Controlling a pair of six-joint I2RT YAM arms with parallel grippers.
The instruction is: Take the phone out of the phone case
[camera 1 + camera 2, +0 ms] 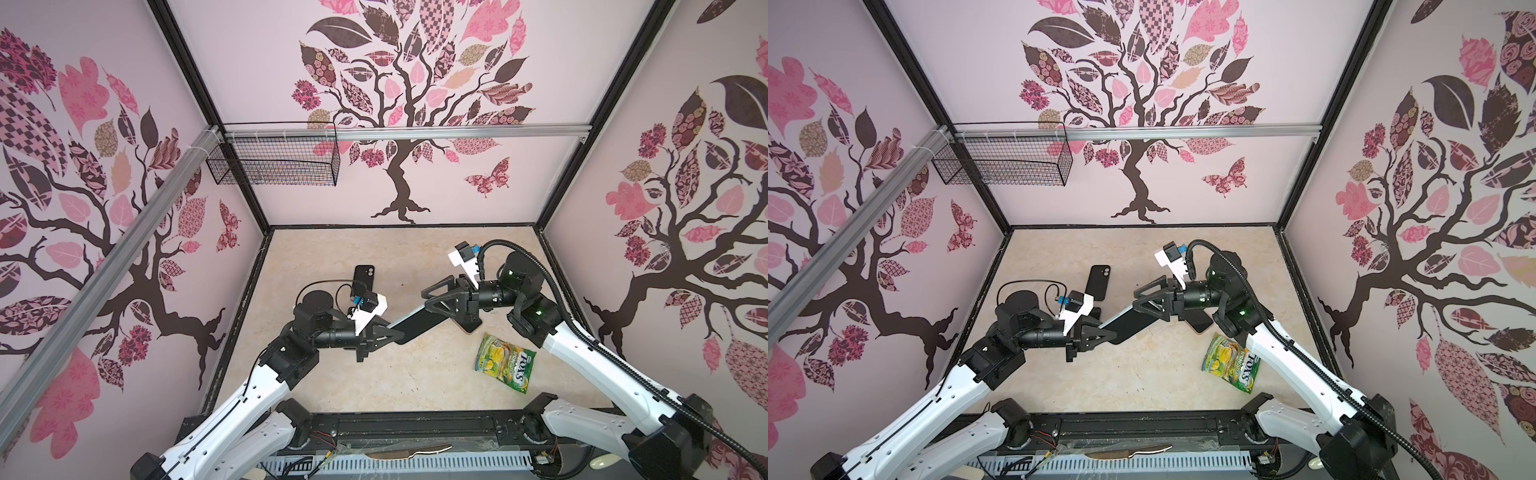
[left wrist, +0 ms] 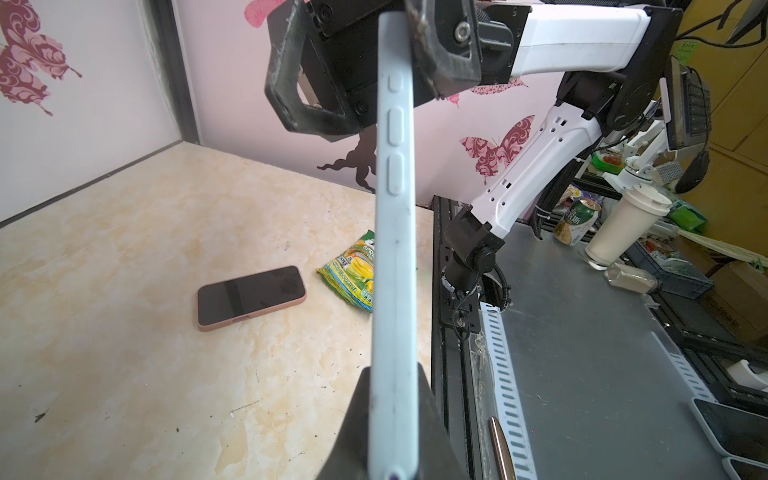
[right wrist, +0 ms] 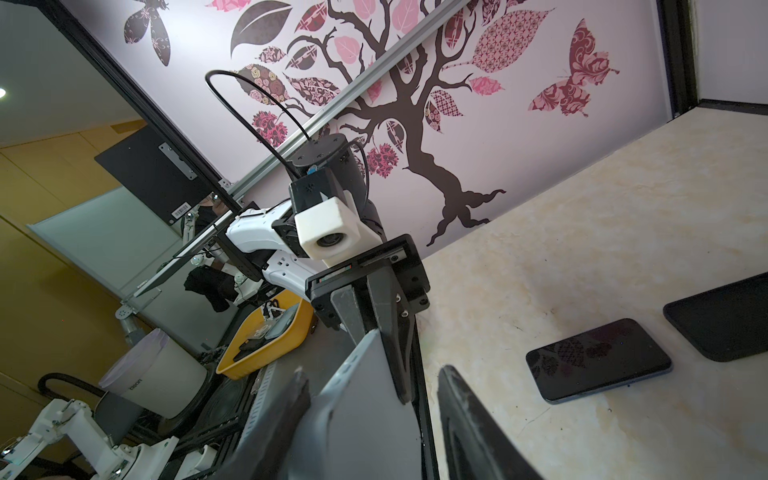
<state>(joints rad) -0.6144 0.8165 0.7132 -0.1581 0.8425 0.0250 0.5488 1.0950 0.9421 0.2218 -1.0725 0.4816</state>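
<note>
Cased phone sits clamped in left pincer.

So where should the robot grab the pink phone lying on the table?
Grip the pink phone across its two long edges, near the middle, coming straight down from above. It lies flat, screen up, on the table, so only its thin sides offer something to pinch. The snack bag sits close to one short end, so a lengthwise pinch would probably be cramped.
</note>
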